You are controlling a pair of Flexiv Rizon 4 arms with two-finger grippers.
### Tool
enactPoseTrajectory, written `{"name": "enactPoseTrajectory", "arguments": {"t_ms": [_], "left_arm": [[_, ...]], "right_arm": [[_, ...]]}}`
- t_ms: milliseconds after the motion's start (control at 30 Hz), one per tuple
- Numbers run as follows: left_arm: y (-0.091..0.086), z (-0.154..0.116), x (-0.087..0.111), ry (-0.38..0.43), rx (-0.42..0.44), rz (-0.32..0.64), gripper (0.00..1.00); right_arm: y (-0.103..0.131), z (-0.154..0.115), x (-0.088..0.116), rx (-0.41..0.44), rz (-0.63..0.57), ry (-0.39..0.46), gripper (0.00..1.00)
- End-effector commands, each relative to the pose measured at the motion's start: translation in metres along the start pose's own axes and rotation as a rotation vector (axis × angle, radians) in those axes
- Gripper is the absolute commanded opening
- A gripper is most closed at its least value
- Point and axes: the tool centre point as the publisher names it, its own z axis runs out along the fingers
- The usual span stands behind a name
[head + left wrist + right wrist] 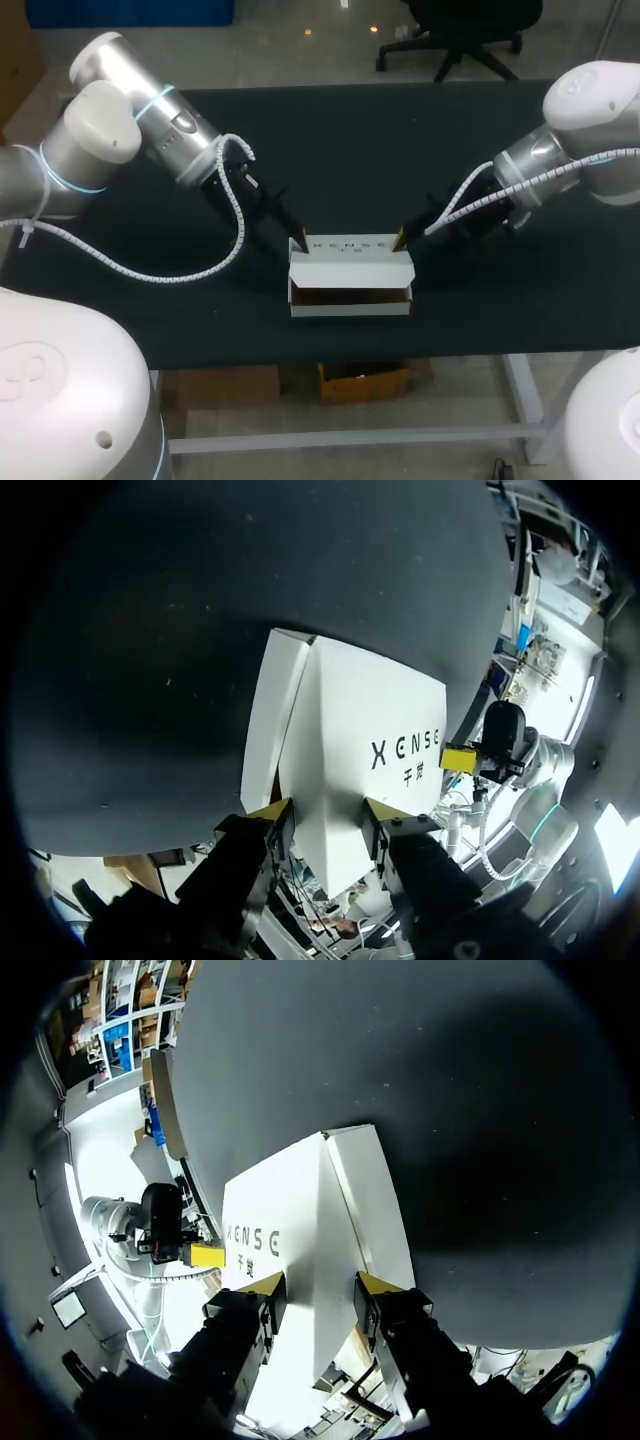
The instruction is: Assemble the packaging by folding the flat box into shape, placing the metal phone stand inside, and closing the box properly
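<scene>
Evidently left end effector (297, 243) (right (401, 238) too) clamps box (350, 266).

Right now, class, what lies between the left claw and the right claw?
The white box's raised lid fills the stretch from left claw to right claw; the head view shows it.

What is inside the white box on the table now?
Through the front gap of the white box only a dark strip of interior shows. The lid covers the rest, so whether the phone stand is inside cannot be seen.
</scene>
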Motion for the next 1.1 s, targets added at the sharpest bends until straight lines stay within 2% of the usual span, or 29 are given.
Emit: {"name": "enactPoseTrajectory", "arguments": {"t_ms": [33,500,1100], "left_arm": [[0.001,0.0,0.0,-0.005,0.005,0.002,0.45],[0.008,-0.01,0.002,-0.028,0.086,0.049,0.46],[0.028,-0.025,0.018,-0.051,0.191,0.157,0.49]], "right_arm": [[0.003,0.001,-0.001,0.012,0.001,0.004,0.42],[0.003,0.001,-0.001,0.007,0.009,0.016,0.42],[0.005,0.001,0.0,-0.004,0.029,0.029,0.42]]}}
